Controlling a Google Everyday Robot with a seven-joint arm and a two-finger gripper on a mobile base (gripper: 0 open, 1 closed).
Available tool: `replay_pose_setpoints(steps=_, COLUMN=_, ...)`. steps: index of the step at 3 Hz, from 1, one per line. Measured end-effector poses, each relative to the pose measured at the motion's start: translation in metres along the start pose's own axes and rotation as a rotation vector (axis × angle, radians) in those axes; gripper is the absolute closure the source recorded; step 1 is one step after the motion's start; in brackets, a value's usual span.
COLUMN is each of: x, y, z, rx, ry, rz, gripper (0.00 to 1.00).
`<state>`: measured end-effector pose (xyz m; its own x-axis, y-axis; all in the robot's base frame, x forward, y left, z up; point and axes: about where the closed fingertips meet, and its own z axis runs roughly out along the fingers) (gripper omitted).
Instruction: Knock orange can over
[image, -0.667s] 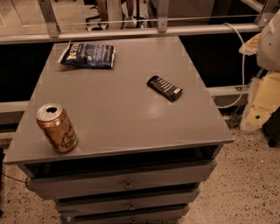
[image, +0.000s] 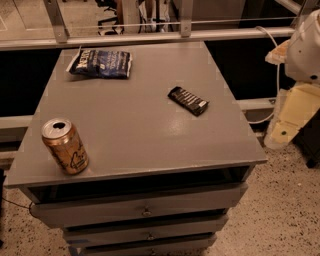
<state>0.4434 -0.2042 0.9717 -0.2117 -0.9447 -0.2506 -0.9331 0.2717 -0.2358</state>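
Note:
The orange can (image: 65, 146) stands upright near the front left corner of the grey cabinet top (image: 145, 125). It is orange-gold with a silver opened top and dark markings on its side. My gripper (image: 289, 119) shows as a cream-coloured part hanging off the white arm (image: 306, 47) at the right edge, beyond the cabinet's right side and far from the can. It touches nothing on the cabinet.
A dark blue snack bag (image: 101, 63) lies at the back left of the top. A black wrapped bar (image: 188, 100) lies right of centre. A metal rail (image: 150, 37) runs behind the cabinet. Drawers (image: 145, 210) face forward below. Speckled floor lies around.

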Motion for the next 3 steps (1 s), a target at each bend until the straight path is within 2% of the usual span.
replay_pose_setpoints(steps=1, x=-0.040, y=-0.001, z=0.025, rx=-0.046, ry=-0.119, rz=-0.004, gripper=0.00)
replay_pose_setpoints(steps=2, x=-0.082, y=0.007, z=0.050, rx=-0.110, ry=-0.260, rz=-0.016, gripper=0.00)
replay_pose_setpoints(steps=3, x=-0.136, y=0.033, z=0.077, rx=-0.197, ry=-0.452, rz=-0.019, gripper=0.00)
